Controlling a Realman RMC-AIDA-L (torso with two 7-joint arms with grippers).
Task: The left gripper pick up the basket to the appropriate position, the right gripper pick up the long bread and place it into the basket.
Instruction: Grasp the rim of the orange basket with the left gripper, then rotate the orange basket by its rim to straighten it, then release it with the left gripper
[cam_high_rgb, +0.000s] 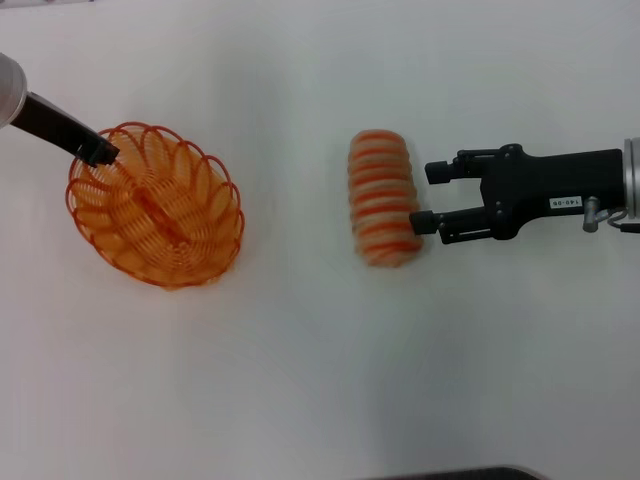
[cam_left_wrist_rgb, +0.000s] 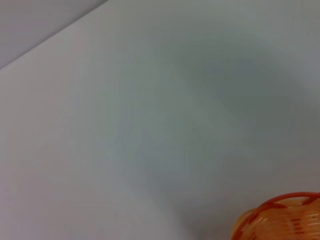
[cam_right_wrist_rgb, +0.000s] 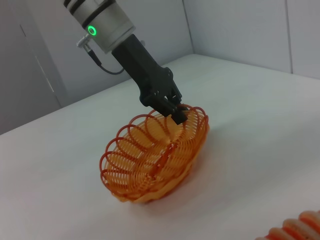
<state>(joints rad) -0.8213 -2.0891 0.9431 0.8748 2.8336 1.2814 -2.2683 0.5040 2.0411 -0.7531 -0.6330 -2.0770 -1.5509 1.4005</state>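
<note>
On my head feed I see the oval orange wire basket with looped rim (cam_high_rgb: 157, 207) sitting flat on the white table (cam_high_rgb: 300, 380), well to the robot's left. The black two-fingered left gripper (cam_high_rgb: 100, 151) has its tips at the basket's far rim; from the right wrist feed its fingers (cam_right_wrist_rgb: 177, 114) look pinched onto a rim loop, though the wires crowd that spot, so I'd call it probable, not certain. The basket (cam_right_wrist_rgb: 155, 157) sits flat there, the gripped side no higher than the other.

The oblong pale tan loaf with orange-red stripes (cam_high_rgb: 382, 198), the long bread, lies flat on the table between the basket and the right arm, well apart from the basket. The black right gripper with the small white label (cam_high_rgb: 430, 196) is just beside the loaf's right side, its jaws spread wide and nothing between them; the lower fingertip is about touching the loaf. My left wrist feed shows only bare table and a corner of the basket (cam_left_wrist_rgb: 282, 220).
</note>
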